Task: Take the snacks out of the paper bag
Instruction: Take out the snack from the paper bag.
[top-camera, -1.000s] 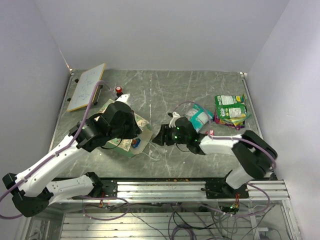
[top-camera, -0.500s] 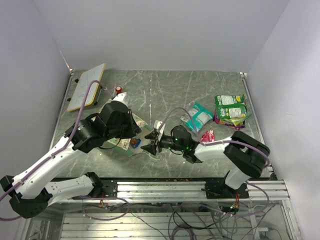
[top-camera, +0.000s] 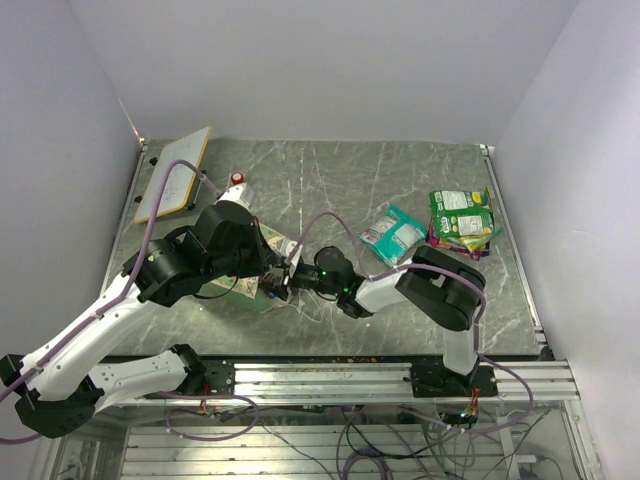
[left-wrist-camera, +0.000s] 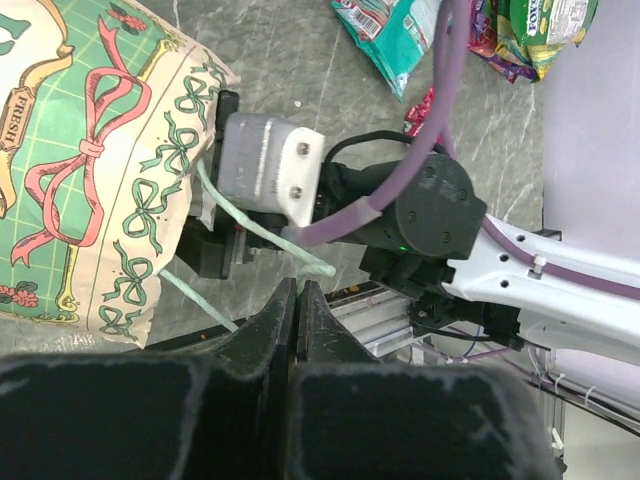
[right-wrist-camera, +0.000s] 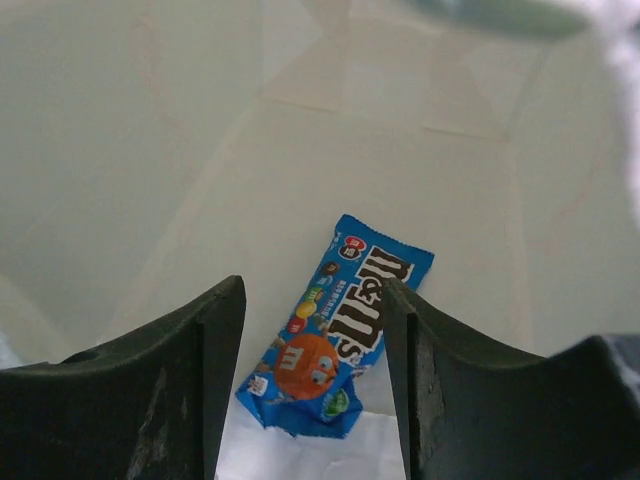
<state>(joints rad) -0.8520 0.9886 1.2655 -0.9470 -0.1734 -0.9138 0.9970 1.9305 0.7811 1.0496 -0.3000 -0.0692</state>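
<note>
A blue candy packet (right-wrist-camera: 335, 330) is lying inside the paper bag (left-wrist-camera: 90, 180), just ahead of your right gripper (right-wrist-camera: 312, 295), whose jaws are standing apart around its near end. So at least this one seems left to take out. Your left gripper (left-wrist-camera: 296, 300) is holding its jaws together beside the bag mouth. A teal packet (top-camera: 392, 235) and green packets (top-camera: 460, 215) are lying outside, well behind the right gripper.

Paper bag (left-wrist-camera: 90, 170) lies flat, blue snack packet (right-wrist-camera: 335, 335) inside; other packets (top-camera: 460, 218) well apart
</note>
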